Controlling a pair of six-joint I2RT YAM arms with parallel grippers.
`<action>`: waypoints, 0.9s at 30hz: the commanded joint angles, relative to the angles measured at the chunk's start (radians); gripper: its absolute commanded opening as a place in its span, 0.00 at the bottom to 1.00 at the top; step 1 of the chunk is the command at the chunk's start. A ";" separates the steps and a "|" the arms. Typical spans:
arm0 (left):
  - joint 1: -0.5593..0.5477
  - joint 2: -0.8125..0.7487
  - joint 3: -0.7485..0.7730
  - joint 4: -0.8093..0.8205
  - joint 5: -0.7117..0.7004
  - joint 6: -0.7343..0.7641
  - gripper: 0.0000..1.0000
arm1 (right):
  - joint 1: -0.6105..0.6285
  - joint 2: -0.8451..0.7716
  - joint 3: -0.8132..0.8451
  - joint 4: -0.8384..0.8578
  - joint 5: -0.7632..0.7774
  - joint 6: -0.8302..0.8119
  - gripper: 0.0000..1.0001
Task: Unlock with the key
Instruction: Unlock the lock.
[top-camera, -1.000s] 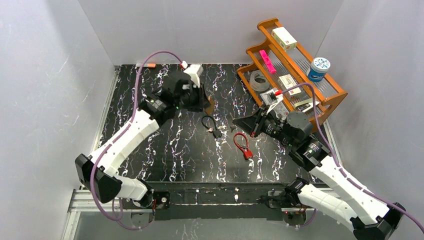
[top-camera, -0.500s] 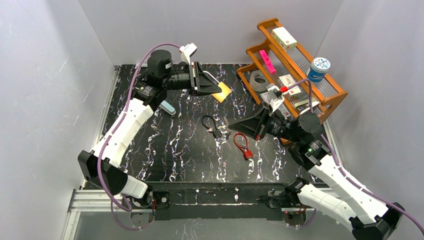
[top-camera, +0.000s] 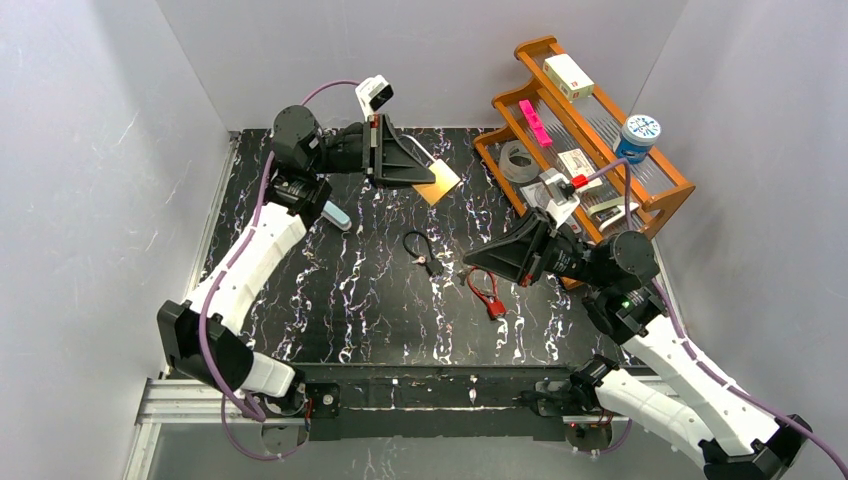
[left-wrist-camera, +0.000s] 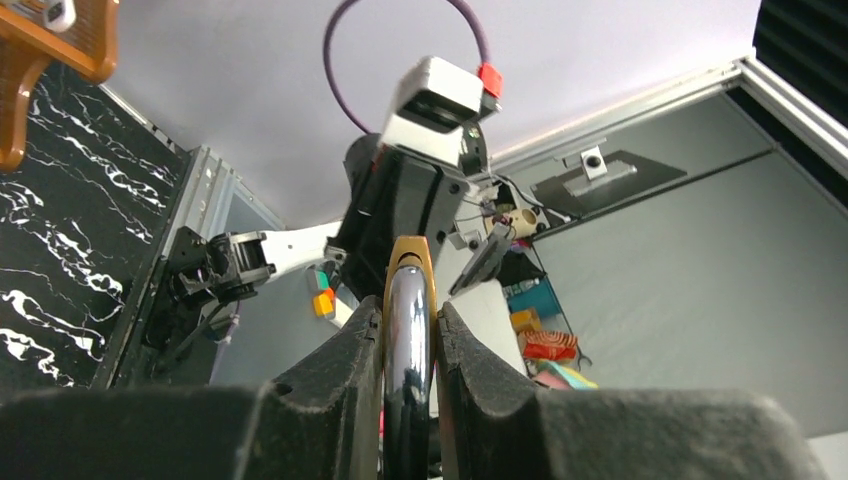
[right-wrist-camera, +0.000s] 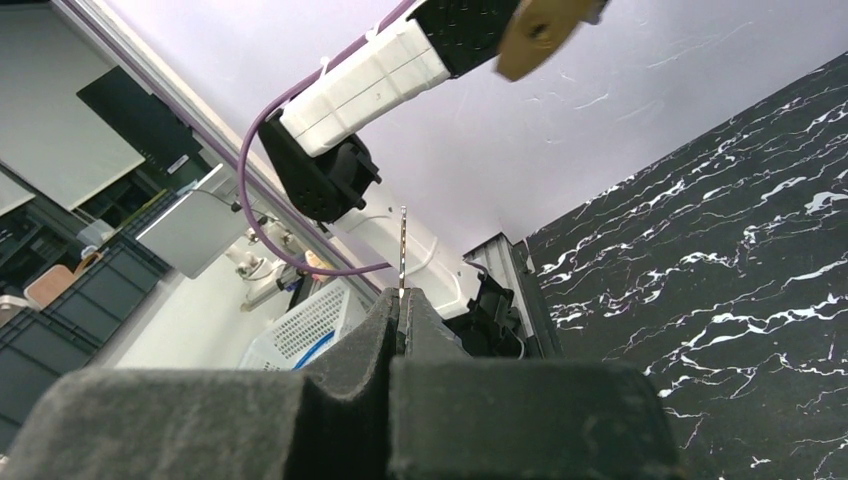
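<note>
A brass padlock (top-camera: 440, 183) hangs in the air over the back of the table. My left gripper (top-camera: 420, 172) is shut on its chrome shackle (left-wrist-camera: 410, 345), and the brass body (left-wrist-camera: 410, 252) sticks out beyond the fingertips. Further right, my right gripper (top-camera: 472, 259) is shut on a thin key (right-wrist-camera: 402, 250), seen edge-on with its blade standing out past the fingertips. The right gripper points left, lower than the padlock and nearer the front. In the right wrist view the padlock (right-wrist-camera: 545, 30) shows at the top, well apart from the key.
A red cable lock (top-camera: 486, 291) and a black cable lock (top-camera: 422, 249) lie on the black marbled table (top-camera: 330, 310) below the right gripper. A small light-blue object (top-camera: 336, 216) lies at the left. A wooden rack (top-camera: 668, 182) of small items stands at the back right.
My left arm has lifted the padlock higher and turned it to the right. My right arm has raised the key and tilted up a little.
</note>
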 joint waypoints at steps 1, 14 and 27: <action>0.001 -0.102 -0.009 0.109 0.060 -0.036 0.00 | -0.003 -0.006 0.031 -0.011 0.039 -0.022 0.01; -0.006 -0.142 -0.063 0.097 0.045 -0.040 0.00 | -0.003 0.071 0.089 0.098 -0.053 -0.004 0.01; -0.010 -0.179 -0.100 0.070 0.052 -0.014 0.00 | -0.002 0.164 0.158 0.057 -0.051 0.042 0.01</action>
